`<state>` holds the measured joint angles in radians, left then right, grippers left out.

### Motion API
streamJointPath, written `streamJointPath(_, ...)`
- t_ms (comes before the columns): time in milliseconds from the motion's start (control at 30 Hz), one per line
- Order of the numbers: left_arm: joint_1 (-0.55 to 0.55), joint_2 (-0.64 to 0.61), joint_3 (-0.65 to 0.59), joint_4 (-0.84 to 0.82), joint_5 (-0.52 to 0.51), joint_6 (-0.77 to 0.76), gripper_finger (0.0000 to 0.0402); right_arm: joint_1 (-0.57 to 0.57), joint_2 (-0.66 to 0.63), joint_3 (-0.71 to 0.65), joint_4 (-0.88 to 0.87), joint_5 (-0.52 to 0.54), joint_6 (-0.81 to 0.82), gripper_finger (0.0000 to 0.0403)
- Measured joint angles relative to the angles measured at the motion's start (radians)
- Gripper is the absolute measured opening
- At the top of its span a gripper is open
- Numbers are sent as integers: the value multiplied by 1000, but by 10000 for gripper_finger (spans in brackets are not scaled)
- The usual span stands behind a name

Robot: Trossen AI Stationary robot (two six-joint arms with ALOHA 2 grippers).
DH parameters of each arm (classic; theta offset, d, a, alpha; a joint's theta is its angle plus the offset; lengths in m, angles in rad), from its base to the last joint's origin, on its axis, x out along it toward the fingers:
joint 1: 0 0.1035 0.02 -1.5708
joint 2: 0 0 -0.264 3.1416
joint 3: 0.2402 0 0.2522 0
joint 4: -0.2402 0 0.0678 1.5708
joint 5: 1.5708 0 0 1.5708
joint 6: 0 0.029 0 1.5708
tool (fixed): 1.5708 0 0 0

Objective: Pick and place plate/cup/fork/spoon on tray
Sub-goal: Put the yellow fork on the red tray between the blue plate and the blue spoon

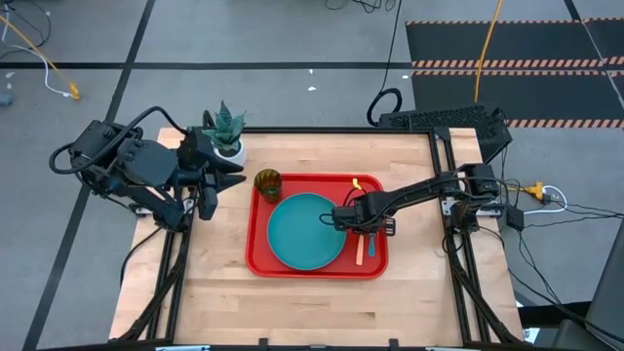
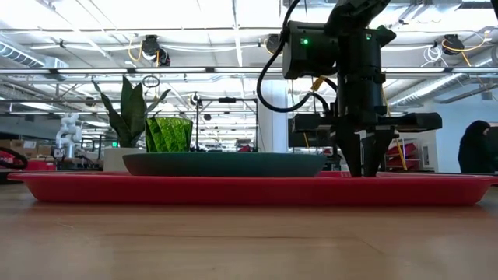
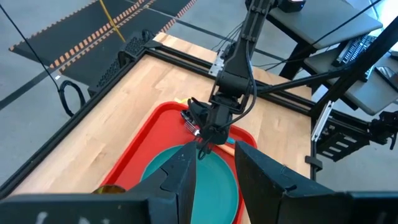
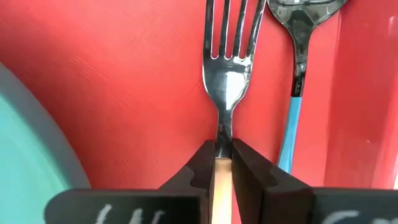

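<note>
Four task pieces are all sitting on the red tray (image 1: 261, 261): the teal plate (image 1: 304, 232) is lying in the middle, the olive-green cup (image 1: 268, 182) is standing at the tray's far left corner just beside the plate, and the fork (image 4: 226, 68) and the spoon (image 4: 300, 50) are lying side by side on the tray floor to the right of the plate, near the rim. Reaching down over the tray's right part, the right gripper (image 4: 221, 163) is pinching the fork's orange handle just behind the metal neck, its fingers (image 4: 200, 167) narrowed tightly on it, while the tines are lying flat on the red surface. Judging from this, the placing of the fork is the step in hand and seemingly the last one, since nothing of the task is lying outside the tray. Next, the fingers would need to spread enough to free the handle, and the arm would need to rise straight up so as not to nudge the blue-handled spoon close alongside. Parked at the worktop's left edge beside a potted plant (image 1: 226, 132), the left gripper (image 3: 214, 168) is waiting with fingers partly apart, holding nothing.
</note>
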<state>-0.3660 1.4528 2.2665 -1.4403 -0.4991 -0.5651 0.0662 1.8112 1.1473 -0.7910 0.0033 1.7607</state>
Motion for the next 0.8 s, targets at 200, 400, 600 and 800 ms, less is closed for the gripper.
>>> streamJointPath(200,0,0,0,0,0,1,113,0,-2,0,18,-1,14,26)
streamJointPath(400,-1,0,0,0,0,-9,113,-1,-17,1,45,7,10,26)
streamJointPath(600,-1,0,0,1,0,-8,113,-26,-20,1,46,24,-65,26)
streamJointPath(800,-1,0,0,0,0,2,113,-42,-20,2,55,22,-140,27)
